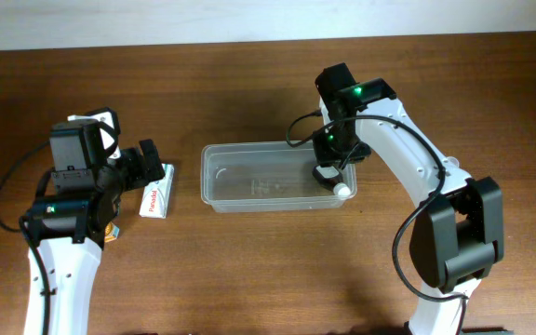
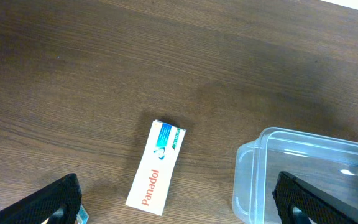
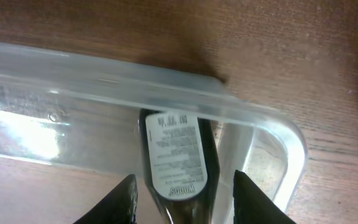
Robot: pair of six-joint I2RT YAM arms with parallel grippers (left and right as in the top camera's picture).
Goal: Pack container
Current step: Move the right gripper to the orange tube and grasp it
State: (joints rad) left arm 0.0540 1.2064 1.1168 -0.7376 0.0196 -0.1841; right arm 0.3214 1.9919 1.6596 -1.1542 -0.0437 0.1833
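One bottle [image 3: 174, 149] is in the container [image 1: 206, 177], the right claw [image 3: 185, 186] straddling it, grip unclear. The box [image 2: 156, 167] lies outside under the empty, wide-open left claw [image 2: 176, 193].

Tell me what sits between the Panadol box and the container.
Nothing: only bare wooden table separates the Panadol box from the container, clearest in the left wrist view.

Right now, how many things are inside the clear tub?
1. A dark bottle with a white cap sits at the container's right end, between the right gripper's fingers. The gripper may hide something small beneath it.
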